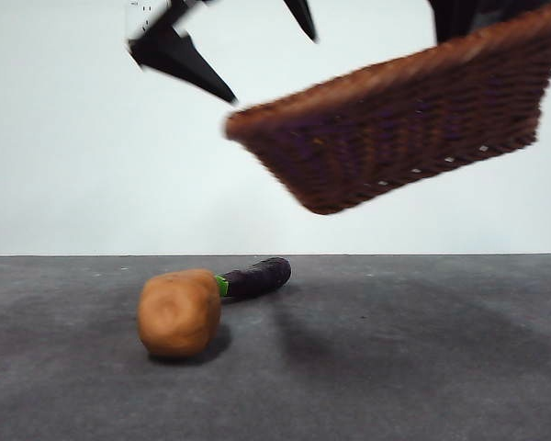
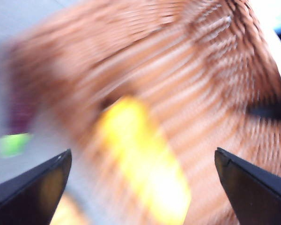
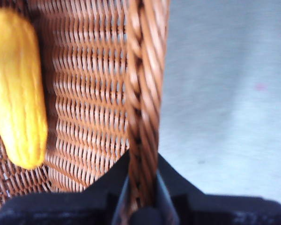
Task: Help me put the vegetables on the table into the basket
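The wicker basket (image 1: 413, 119) hangs tilted in the air at the upper right. My right gripper (image 3: 142, 197) is shut on its braided rim (image 3: 145, 84) and shows as a dark shape (image 1: 459, 16) above the basket. A yellow ridged vegetable (image 3: 16, 89) lies inside the basket, blurred in the left wrist view (image 2: 145, 178). My left gripper (image 1: 274, 69) hovers open just above the basket's lower left end, holding nothing (image 2: 143, 154). On the table (image 1: 395, 367) rest an orange-brown potato-like lump (image 1: 178, 312) and, right behind it, a dark purple eggplant (image 1: 257, 276) with a green cap.
A plain white wall stands behind the table's far edge. The basket casts a shadow on the table to the right of the eggplant.
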